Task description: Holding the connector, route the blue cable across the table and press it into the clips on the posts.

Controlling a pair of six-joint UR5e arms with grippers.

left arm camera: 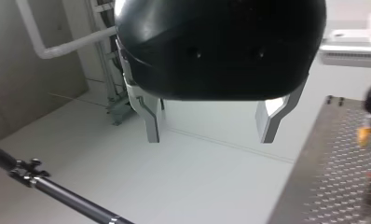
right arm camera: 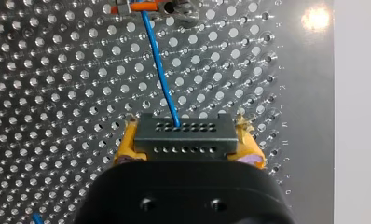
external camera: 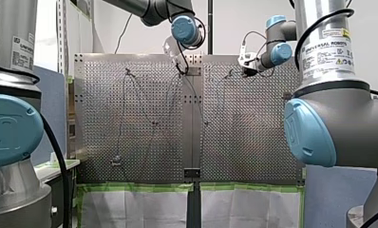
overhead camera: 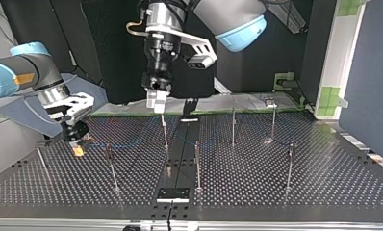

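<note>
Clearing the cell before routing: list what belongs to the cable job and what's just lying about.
Job: connector, blue cable, posts, perforated table, my right gripper holding the connector, my left gripper open.
Lying about: black plate at the table's edge, black rod, green tape.

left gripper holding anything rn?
No: in the left wrist view my left gripper has its fingers apart, with nothing between them.
</note>
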